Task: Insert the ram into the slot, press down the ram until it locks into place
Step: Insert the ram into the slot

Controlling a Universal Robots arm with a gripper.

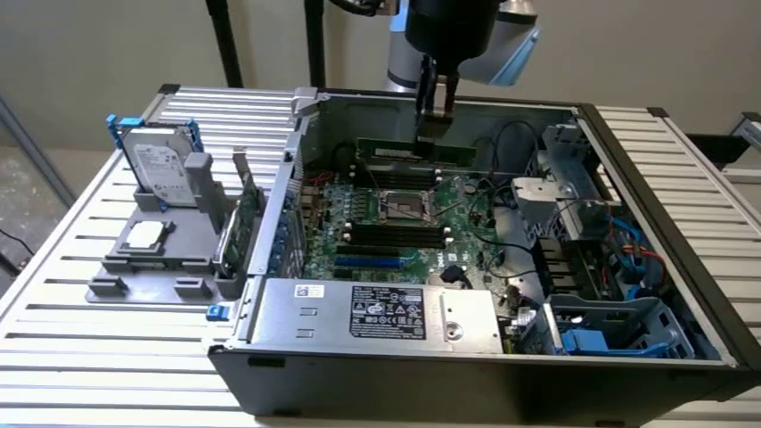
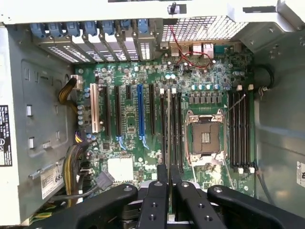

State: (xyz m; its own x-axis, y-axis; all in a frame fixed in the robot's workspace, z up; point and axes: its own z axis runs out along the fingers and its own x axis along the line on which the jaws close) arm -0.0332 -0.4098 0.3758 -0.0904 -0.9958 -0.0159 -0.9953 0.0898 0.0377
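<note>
While hung over the case (image 1: pixel 356 379), arm (image 1: pixel 458 31): pointed straight down
claw (image 1: pixel 434 129): clenched on the ram (image 1: pixel 398 150)
ram: held on edge over the motherboard (image 1: pixel 393 234)

Ram (image 1: pixel 411 150), a long thin green memory stick, standing on its long edge, level, top edge pinched by the gripper (image 1: pixel 430 132), lined up over the black memory slots (image 2: pixel 177 129) beside the processor socket (image 2: pixel 205 138), whether seated cannot be told
</note>
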